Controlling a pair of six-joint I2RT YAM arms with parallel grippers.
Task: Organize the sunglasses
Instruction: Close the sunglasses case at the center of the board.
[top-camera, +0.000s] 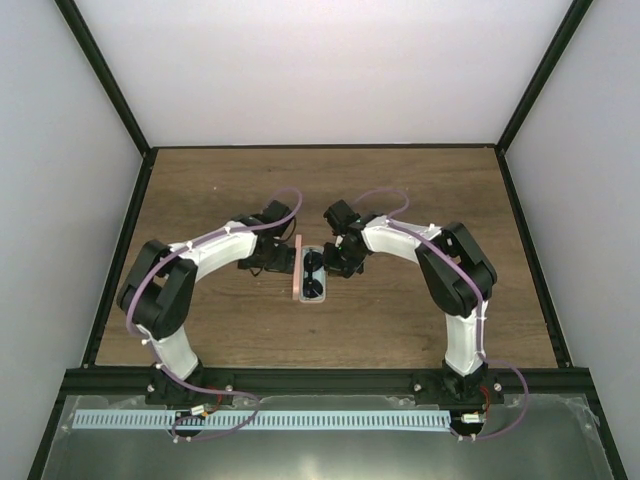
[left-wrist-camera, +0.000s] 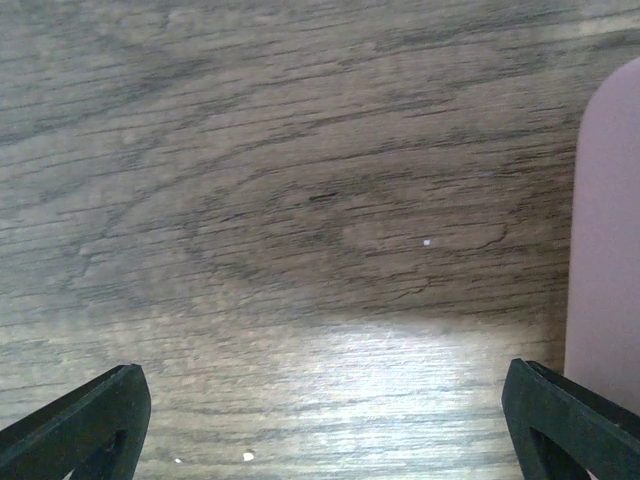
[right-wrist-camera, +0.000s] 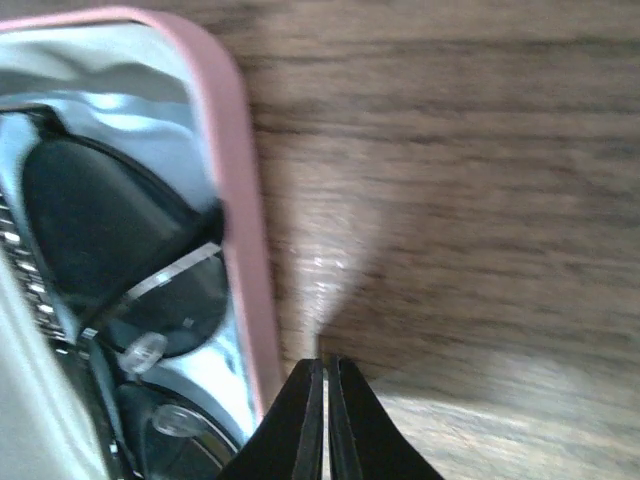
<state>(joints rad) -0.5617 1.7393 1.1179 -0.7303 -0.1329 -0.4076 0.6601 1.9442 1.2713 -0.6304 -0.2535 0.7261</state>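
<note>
The black sunglasses (top-camera: 313, 274) lie inside the open salmon-pink case (top-camera: 293, 267) at the table's middle, on the light blue cloth lining it. In the right wrist view the dark lenses (right-wrist-camera: 95, 250) sit within the pink rim (right-wrist-camera: 235, 210). My left gripper (top-camera: 272, 262) is just left of the case, open and empty; its fingertips (left-wrist-camera: 85, 425) are spread wide over bare wood, with the pink case wall (left-wrist-camera: 605, 240) by the right finger. My right gripper (top-camera: 340, 262) is just right of the case, shut on nothing, its tips (right-wrist-camera: 325, 375) beside the rim.
The wooden table (top-camera: 230, 190) is ringed by a black frame (top-camera: 130, 215) and white walls. Both arm bases sit at the near edge (top-camera: 320, 378).
</note>
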